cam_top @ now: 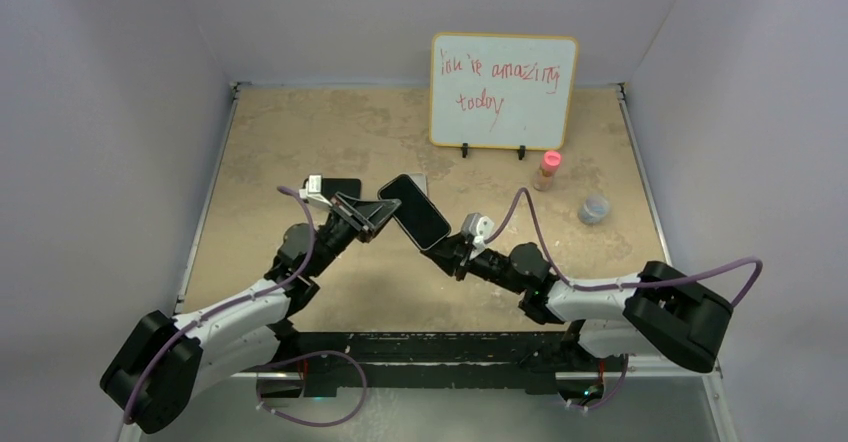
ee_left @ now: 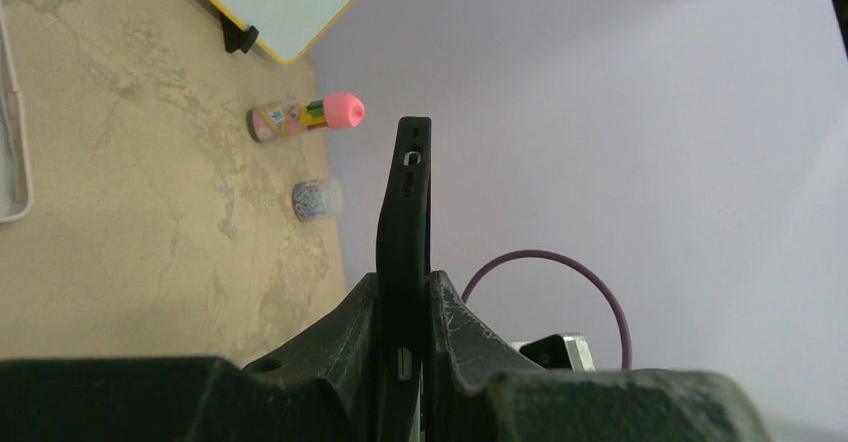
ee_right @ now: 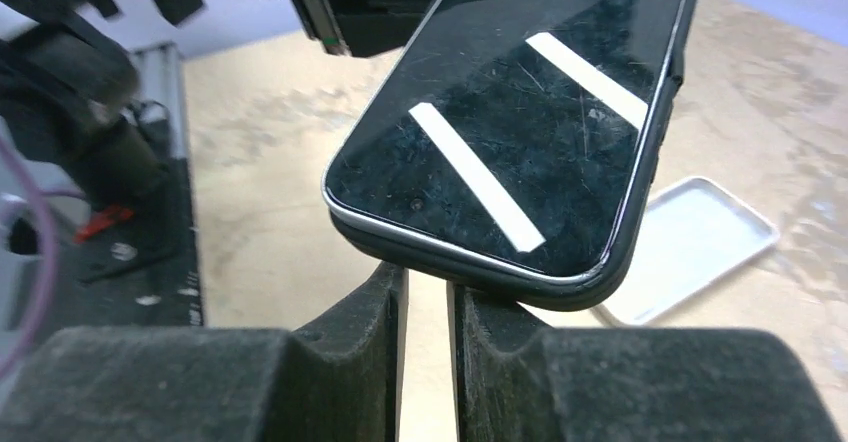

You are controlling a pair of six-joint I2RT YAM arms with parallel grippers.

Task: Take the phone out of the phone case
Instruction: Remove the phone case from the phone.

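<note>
A black phone (cam_top: 413,210) in a dark phone case is held in the air over the middle of the table, screen up and tilted. My left gripper (cam_top: 372,214) is shut on its left end. In the left wrist view the case (ee_left: 405,192) stands edge-on between the fingers of the left gripper (ee_left: 405,280). My right gripper (cam_top: 447,247) sits at the phone's lower right end. In the right wrist view the phone (ee_right: 520,142) lies just above the fingertips of the right gripper (ee_right: 427,277). The jaws are nearly closed with a thin gap and nothing between them.
A whiteboard (cam_top: 503,90) with red writing stands at the back. A pink-capped bottle (cam_top: 546,170) and a small jar (cam_top: 594,209) stand at the right. A flat white tray (ee_right: 690,242) lies on the table beneath the phone. Walls enclose the table.
</note>
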